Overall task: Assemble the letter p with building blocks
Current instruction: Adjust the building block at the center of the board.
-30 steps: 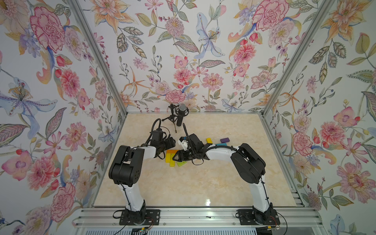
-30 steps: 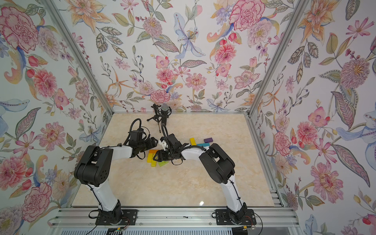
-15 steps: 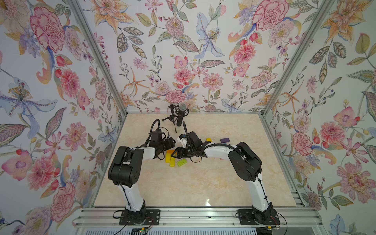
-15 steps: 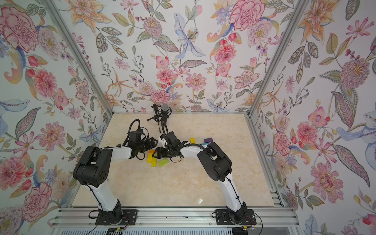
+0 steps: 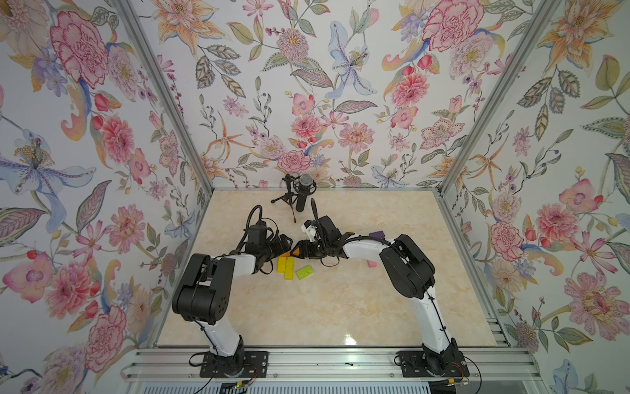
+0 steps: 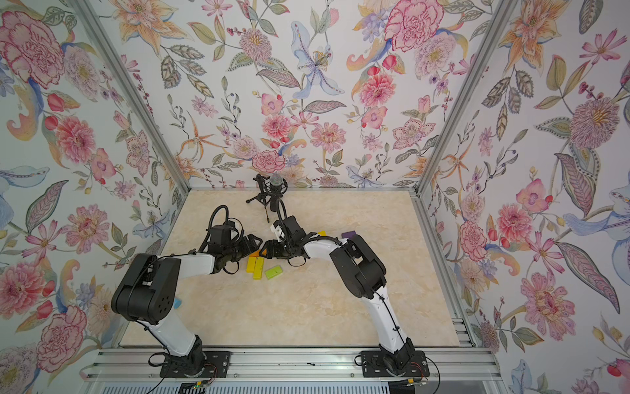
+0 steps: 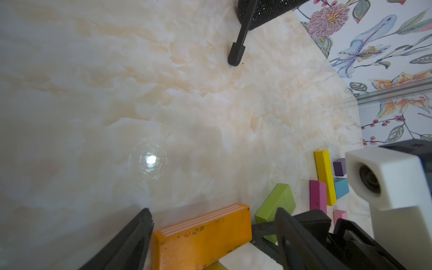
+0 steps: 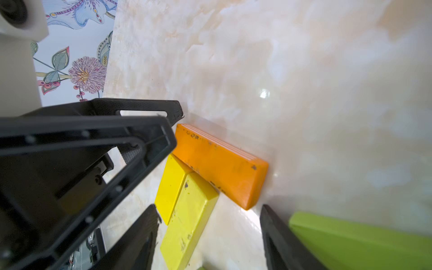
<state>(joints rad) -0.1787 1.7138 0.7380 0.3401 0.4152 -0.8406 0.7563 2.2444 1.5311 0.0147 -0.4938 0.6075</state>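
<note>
L gripper (image 5: 286,246) and R gripper (image 5: 299,249) stand tip to tip at mid table (image 5: 341,307) in both top views, w/ the orange block (image 5: 287,254) just visible betw. them. On its near side lie the short yellow block (image 5: 281,264) and the long yellow block (image 5: 289,268), side by side, touching; the lime block (image 5: 304,272) is just beside the long one. Purple block (image 5: 376,234) and pink block (image 5: 371,263) are well apart, near the R arm (image 5: 405,262).

L wrist view: L jaws are released, spread wide, orange block (image 7: 201,238) betw. them, one end at a jaw, a gap at the other.

R wrist view: R jaws released too, grasping nothing; the long yellow block's (image 8: 189,217) end sits betw. them. Orange block (image 8: 222,163) lies across the ends of both yellow ones, touching.
</note>
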